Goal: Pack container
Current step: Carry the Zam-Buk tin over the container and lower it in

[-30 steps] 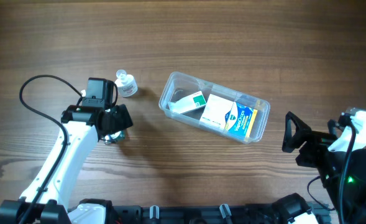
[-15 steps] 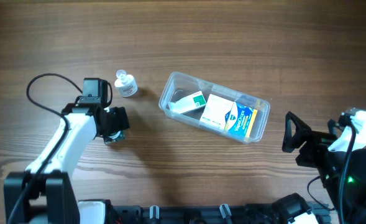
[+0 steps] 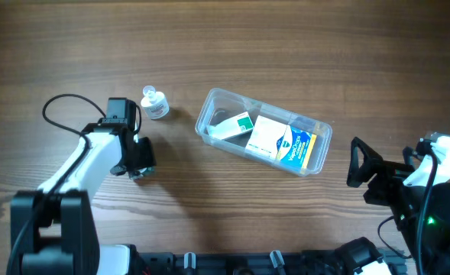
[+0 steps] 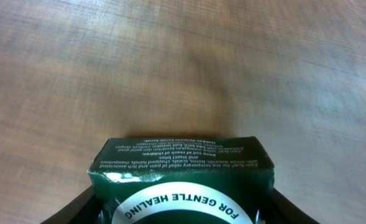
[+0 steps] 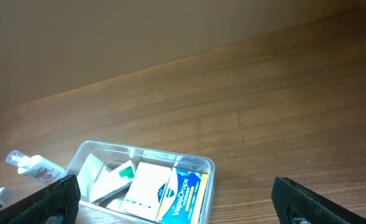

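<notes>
**Green box in the left jaws, container off to their right**

The left jaws are clenched on a dark green box (image 4: 183,168), one finger on each side of it. The left wrist view shows only bare table (image 4: 183,56) beyond the box. The right jaws are spread wide and grasp nothing; both of their fingers show at the lower corners of the right wrist view.

From the left jaws, the container (image 3: 204,114) lies to the robot's right and a little farther from the base, near the middle of the table. Its long axis runs on a slant: the short end toward the left arm (image 3: 87,164) sits farther from the base, and the other end angles back toward the right arm (image 3: 438,153). The left jaws are the nearer of the two to the container, and they hold the load. I judge the coming move to be a carry to the right, over the near short wall.

By count there is one container, and from overhead it holds three boxes: a white and green box (image 3: 236,124), a white box (image 3: 267,136) and a blue and yellow box (image 3: 297,147). Whether anything lies under them I cannot tell. The green box in the jaws makes a fourth. One small white bottle (image 3: 154,103) stands upright between the left jaws and the container, apart from both.
</notes>
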Tool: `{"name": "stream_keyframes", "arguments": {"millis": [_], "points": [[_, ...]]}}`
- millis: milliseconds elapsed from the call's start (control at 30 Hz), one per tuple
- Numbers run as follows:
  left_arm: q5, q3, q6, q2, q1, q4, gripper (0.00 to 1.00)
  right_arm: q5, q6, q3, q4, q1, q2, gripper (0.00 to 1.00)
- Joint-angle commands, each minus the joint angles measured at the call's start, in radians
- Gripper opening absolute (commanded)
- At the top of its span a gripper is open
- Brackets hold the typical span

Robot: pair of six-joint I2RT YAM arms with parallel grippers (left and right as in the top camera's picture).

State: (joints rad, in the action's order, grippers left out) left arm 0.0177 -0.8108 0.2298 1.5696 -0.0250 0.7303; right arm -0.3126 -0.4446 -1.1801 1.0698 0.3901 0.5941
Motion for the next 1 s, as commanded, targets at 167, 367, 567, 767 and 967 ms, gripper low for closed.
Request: {"name": "stream_keyframes", "arguments": {"millis": [167,367,567,767,967], "points": [[-0.143,-0.235,0.010,-0.354,-0.127,0.171,0.29,-0.016,-0.001,-0.005,-0.002,0.002,-0.003,1.00],[-0.137,-0.239,0.013,-0.403,-0.450,-0.109,0.24,-0.016,-0.001,-0.005,-0.002,0.002,-0.003,1.00],[-0.041,-0.239,-0.095,-0.184,-0.706,-0.447,0.25,-0.016,-0.001,-0.005,-0.002,0.002,-0.003,1.00],[-0.016,-0.239,-0.121,0.079,-0.729,-0.618,0.20,-0.016,-0.001,-0.005,-0.002,0.002,-0.003,1.00],[-0.066,-0.239,-0.066,0.172,-0.759,-0.706,0.21,-0.016,-0.001,-0.005,-0.002,0.002,-0.003,1.00]]}}
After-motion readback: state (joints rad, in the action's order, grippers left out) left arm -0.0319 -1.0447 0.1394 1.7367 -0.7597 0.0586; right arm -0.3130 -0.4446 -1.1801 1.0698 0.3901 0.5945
